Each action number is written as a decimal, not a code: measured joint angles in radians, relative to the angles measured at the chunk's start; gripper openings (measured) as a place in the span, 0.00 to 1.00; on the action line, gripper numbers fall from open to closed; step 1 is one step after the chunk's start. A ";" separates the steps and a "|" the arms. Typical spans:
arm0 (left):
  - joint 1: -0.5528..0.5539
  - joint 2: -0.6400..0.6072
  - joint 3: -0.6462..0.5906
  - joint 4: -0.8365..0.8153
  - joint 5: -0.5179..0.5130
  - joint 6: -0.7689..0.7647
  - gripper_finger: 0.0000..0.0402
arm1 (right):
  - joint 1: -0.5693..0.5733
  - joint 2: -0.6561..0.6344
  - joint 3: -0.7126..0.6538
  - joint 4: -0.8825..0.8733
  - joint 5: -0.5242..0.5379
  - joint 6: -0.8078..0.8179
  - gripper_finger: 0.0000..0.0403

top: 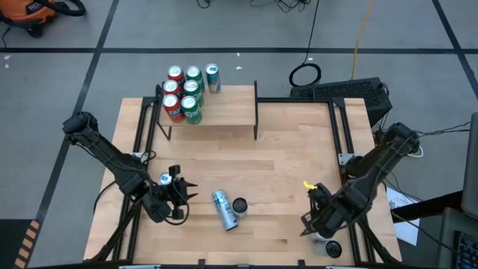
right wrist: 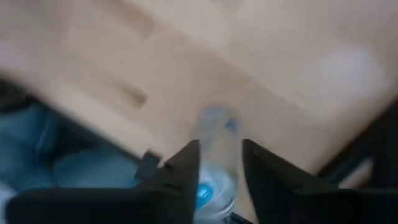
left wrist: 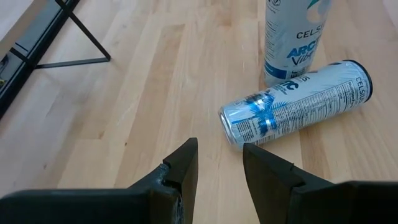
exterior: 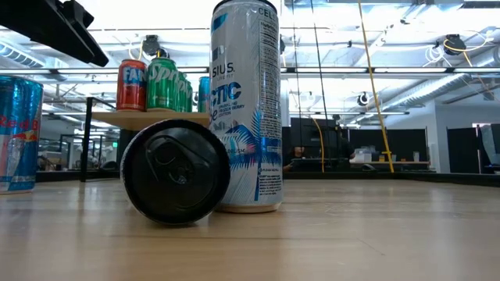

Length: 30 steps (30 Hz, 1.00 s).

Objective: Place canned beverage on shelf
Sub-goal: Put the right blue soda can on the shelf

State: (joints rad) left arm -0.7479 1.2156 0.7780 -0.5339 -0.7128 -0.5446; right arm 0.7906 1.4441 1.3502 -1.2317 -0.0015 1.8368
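From the overhead camera, the shelf point(top: 224, 112) sits in the upper middle of the frame with a bunch of red and green cans point(top: 183, 96) already parked on its left end, so part of the job looks done. Lower middle of the desk point(top: 284, 172) there's a blue-and-white can point(top: 222, 209) lying on its side with a second can point(top: 240, 205) standing right next to it, so at least those two haven't been shelved. The left gripper point(top: 178, 196) sits lower left near a small blue-topped can point(top: 165, 178); the right gripper point(top: 317, 224) is down at the lower right edge. In the low camera, the tipped can's dark end point(exterior: 176, 173) fills the centre-left, touching the tall standing can point(exterior: 246, 105), with the loaded shelf behind at upper left. The left wrist camera shows its fingers point(left wrist: 186, 171) slightly apart with nothing between them, and both cans lie ahead in the upper right. The right wrist camera is blurry, but its fingers point(right wrist: 189, 168) sit on either side of a bluish can-like thing point(right wrist: 214, 155); I can't tell if they've actually clamped it.
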 joint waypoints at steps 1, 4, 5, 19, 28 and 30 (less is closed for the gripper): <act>0.000 0.000 0.000 0.000 0.000 0.000 0.32 | 0.009 -0.001 0.000 0.031 0.000 -0.028 0.23; 0.000 0.000 0.000 0.000 -0.001 -0.017 0.32 | 0.036 0.004 0.000 0.116 -0.001 -0.070 0.07; 0.000 0.000 0.000 0.001 -0.002 -0.023 0.32 | 0.041 0.007 0.000 0.128 -0.001 -0.070 0.04; -0.001 0.000 0.000 -0.003 -0.003 -0.049 0.32 | 0.075 0.078 0.000 0.144 -0.101 -0.043 0.00; -0.001 0.000 0.000 -0.005 -0.003 -0.048 0.32 | 0.075 0.090 0.001 0.144 -0.027 -0.009 0.00; -0.001 0.000 0.000 -0.005 -0.003 -0.048 0.32 | 0.074 0.091 0.001 0.145 0.010 0.004 0.00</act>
State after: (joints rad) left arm -0.7486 1.2156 0.7780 -0.5392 -0.7155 -0.5923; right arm 0.8651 1.5354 1.3514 -1.0866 0.0089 1.8406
